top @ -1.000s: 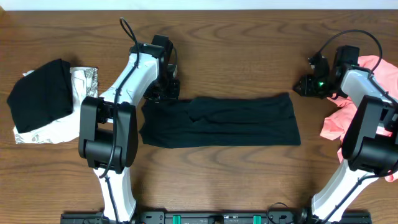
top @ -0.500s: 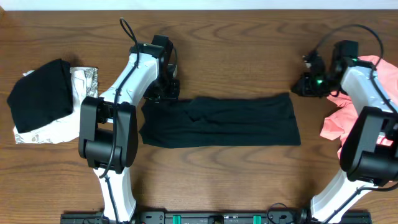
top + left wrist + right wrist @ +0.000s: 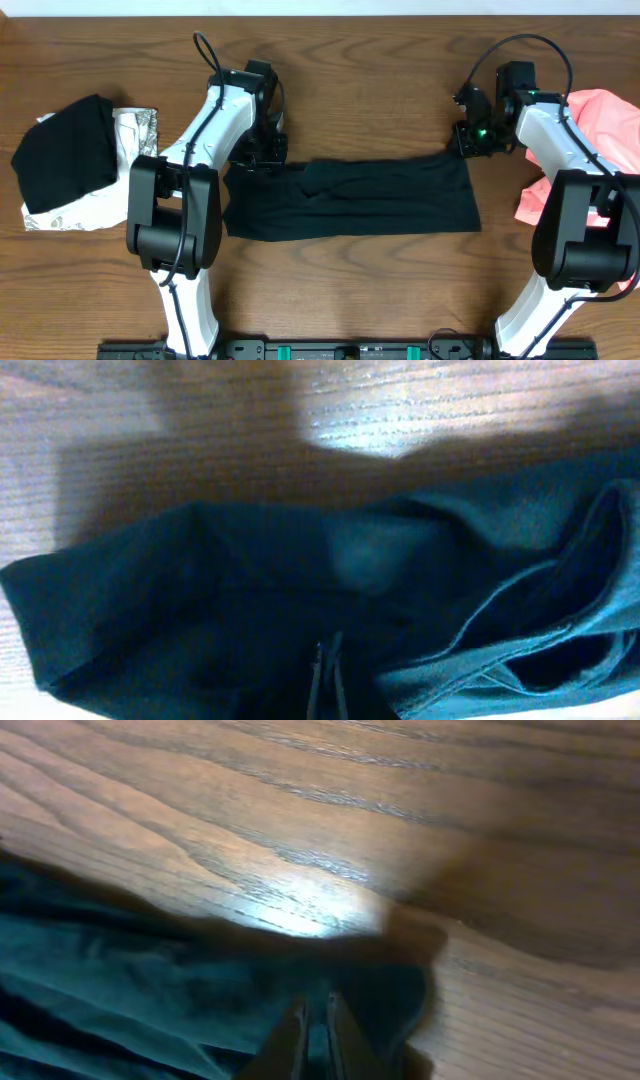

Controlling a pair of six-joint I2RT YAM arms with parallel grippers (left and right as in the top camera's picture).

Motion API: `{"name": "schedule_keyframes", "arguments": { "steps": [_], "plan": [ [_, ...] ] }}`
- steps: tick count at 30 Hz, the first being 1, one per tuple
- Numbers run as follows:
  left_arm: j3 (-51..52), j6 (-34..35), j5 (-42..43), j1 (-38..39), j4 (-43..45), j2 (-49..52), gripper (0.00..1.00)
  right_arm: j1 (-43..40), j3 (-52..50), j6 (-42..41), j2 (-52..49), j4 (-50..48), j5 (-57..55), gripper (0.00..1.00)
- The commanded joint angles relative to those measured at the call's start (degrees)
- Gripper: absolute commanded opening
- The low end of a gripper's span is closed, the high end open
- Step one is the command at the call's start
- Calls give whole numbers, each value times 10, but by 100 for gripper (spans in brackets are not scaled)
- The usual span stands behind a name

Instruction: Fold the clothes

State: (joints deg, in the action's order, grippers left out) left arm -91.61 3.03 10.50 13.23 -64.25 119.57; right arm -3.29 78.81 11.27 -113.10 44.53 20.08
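We note plain black T-shirt (image 3: 370, 195), soft fabric, folded into long flat band on brown wooden table (image 3: 380, 70).
Left gripper (image 3: 262, 152) at shirt's far-left corner, fingers pinched tight on its fabric.
Right gripper (image 3: 470, 140) at shirt's far-right corner, fingers nearly together, cloth nipped between.
Left of shirt, well apart: second black garment (image 3: 60, 150) atop white-grey patterned garment (image 3: 135, 130).
Right of shirt: crumpled salmon-pink garment (image 3: 600, 110).

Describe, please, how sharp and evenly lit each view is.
Overhead: sharp, evenly lit, the black T-shirt nearly featureless. Left wrist: soft focus, shirt tinted teal, glare on the table. Right wrist: bright glare patch on wood, deep shadow beside it, fingers blurred.
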Motion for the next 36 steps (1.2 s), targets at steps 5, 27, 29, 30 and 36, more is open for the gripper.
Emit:
{"name": "schedule_keyframes", "arguments": {
  "steps": [5, 27, 29, 30, 36],
  "plan": [
    [1, 3, -7, -1, -9, -6, 14, 3, 2, 10, -5, 0, -8, 7],
    [8, 3, -7, -1, -17, -6, 22, 3, -7, -39, -5, 90, -52, 9],
    [8, 3, -7, -1, -17, -6, 22, 3, -19, -40, -5, 89, -74, 9],
    [8, 3, -7, -1, -19, -6, 22, 3, -27, -40, -5, 85, -88, 9],
    [8, 3, -7, -1, -28, -6, 23, 0, -62, -40, -5, 51, -159, 11]
  ]
}}
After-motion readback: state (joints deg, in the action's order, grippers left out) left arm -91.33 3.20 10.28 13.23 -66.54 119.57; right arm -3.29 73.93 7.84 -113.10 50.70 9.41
